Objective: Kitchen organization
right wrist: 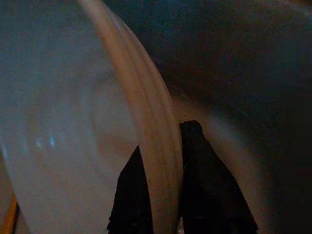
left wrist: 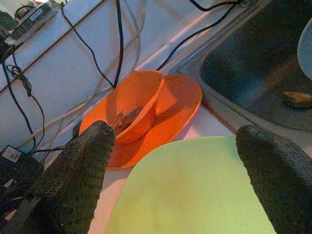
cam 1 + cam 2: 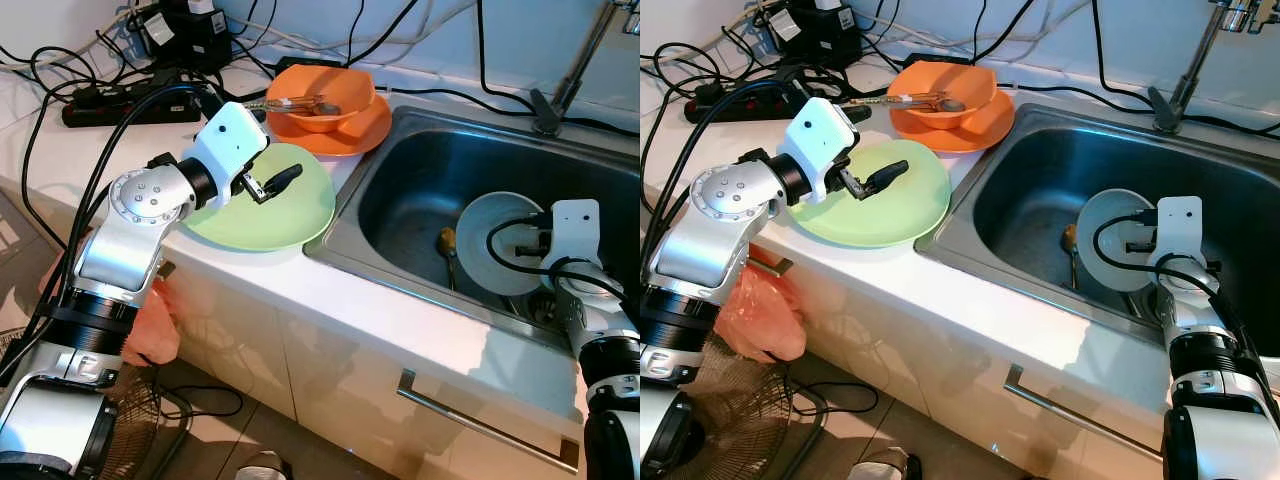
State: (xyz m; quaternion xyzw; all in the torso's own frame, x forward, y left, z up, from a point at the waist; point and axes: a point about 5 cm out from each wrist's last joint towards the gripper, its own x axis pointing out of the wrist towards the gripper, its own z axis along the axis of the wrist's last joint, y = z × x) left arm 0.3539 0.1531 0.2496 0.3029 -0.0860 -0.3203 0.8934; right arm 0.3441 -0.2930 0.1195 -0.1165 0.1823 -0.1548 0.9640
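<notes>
A home kitchen: a steel sink [image 3: 420, 150] set in a white counter [image 3: 400, 320], cupboard fronts below the sink.

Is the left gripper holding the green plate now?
No, the left gripper hangs open above the green plate, touching nothing.

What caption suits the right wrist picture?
Right gripper pinching the rim of a pale bowl inside the sink.

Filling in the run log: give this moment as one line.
left claw: open, over green plate | right claw: shut on white bowl rim, in sink | orange bowl: on orange plate
</notes>
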